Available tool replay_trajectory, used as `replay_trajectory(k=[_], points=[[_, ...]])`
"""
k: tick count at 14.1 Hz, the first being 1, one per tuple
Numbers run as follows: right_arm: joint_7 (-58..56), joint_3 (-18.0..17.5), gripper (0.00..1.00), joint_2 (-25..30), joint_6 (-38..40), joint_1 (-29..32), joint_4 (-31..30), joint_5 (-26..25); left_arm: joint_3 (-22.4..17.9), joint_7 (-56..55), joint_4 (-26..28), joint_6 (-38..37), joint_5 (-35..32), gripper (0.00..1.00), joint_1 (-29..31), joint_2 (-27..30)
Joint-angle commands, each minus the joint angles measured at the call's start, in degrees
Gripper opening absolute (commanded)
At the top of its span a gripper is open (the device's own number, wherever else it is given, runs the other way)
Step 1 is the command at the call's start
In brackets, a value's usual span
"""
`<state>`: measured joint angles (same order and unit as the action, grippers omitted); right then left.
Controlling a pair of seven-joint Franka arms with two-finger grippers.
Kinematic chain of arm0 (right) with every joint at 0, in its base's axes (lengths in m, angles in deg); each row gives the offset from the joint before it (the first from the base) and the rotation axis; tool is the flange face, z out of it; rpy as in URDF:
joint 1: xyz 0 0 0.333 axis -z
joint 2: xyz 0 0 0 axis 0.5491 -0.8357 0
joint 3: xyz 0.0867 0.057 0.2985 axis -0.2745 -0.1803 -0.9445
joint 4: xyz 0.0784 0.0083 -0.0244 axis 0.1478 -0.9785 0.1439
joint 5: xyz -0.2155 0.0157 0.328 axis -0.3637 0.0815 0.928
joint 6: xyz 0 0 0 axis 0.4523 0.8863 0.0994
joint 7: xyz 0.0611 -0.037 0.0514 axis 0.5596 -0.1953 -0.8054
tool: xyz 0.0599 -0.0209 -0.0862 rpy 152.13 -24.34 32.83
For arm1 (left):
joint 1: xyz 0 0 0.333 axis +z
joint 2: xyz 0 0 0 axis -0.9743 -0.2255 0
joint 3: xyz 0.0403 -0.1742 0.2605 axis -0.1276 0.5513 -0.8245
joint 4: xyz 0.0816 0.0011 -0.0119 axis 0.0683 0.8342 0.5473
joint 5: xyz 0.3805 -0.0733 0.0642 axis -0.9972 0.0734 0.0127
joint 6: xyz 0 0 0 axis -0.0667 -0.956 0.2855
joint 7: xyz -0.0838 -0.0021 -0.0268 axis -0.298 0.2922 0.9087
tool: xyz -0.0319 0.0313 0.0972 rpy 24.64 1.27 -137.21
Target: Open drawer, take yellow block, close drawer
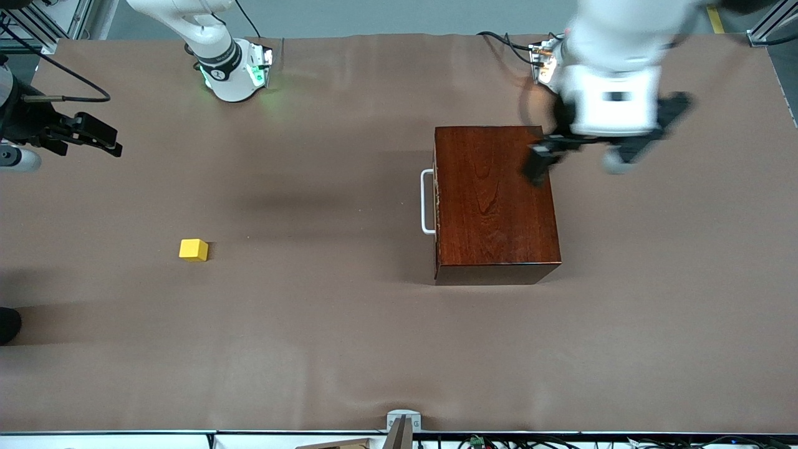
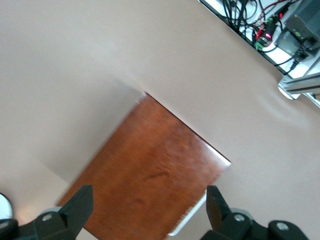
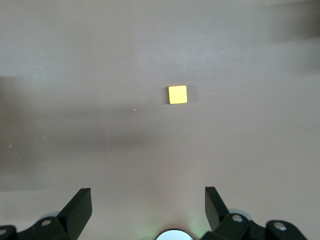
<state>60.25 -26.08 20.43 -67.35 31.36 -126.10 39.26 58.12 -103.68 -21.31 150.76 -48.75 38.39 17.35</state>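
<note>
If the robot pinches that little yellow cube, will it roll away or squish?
Probably neither. The yellow block has flat faces and sits square on the table, so rolling looks unlikely. Its crisp edges suggest it is stiff, and being small, likely light.

A brown cloth-covered table (image 1: 349,349) carries two things, well apart. The glossy reddish-brown wooden box (image 1: 492,199) stands toward the left arm's end, its drawer (image 1: 436,206) shut and the white bar handle (image 1: 426,201) facing the right arm's end. The yellow block (image 1: 193,249) lies on the bare cloth toward the right arm's end, slightly nearer the front camera than the box's middle.
</note>
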Motion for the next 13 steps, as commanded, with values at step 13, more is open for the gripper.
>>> replay_trajectory(k=[13], points=[[-1.8, 0.5, 1.0, 2.3, -1.9, -0.3, -2.7, -0.2, 17.5, 49.2, 25.9, -4.2, 0.2, 1.0, 38.0, 22.5]])
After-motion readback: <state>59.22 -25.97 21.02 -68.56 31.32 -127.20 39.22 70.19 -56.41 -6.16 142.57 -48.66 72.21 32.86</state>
